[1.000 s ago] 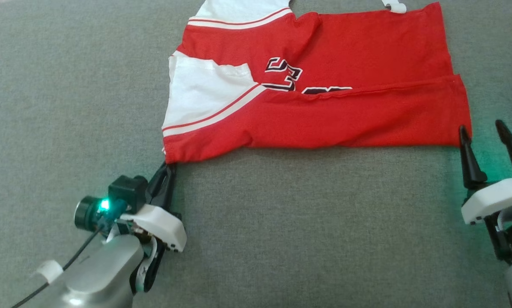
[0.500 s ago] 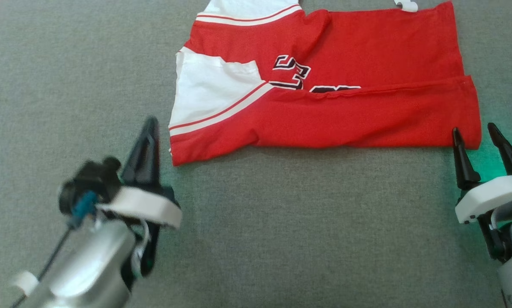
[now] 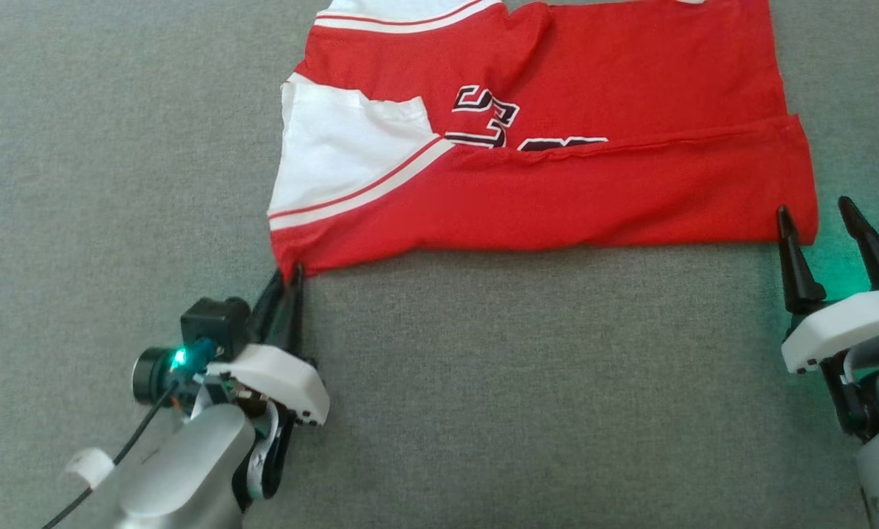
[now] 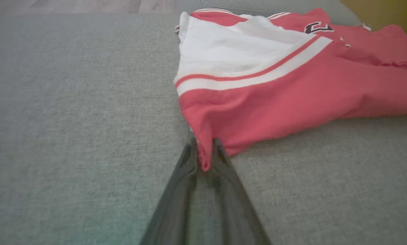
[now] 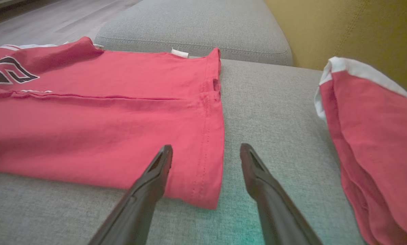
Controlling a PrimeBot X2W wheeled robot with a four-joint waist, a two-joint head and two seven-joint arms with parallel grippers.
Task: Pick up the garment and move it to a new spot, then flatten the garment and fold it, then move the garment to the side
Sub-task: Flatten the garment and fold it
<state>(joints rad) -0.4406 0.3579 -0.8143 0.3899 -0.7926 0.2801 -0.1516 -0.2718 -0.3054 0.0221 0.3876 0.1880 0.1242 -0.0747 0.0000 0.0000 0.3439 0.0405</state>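
The garment lies flat, apparently folded once lengthwise. The left gripper pinches its near corner, the right gripper stands open astride the other; further folding and relocation remain

Garment: red body; white side panel toward the cushion's left edge, bordered by a white band with a thin red line through it.
Numerals: black, outlined in white, on the red.
Tag: white.
Cushion: grey, finely flecked weave, no pattern.
Second garment: red with white trim, at the cushion's right edge.
Backrest: mustard yellow, plain.
Floor: pale grey-brown wood grain.
Left gripper: dark fingers, white housing, green lamp.
Right gripper: dark fingers, white housing, green glow on the grey beside it.
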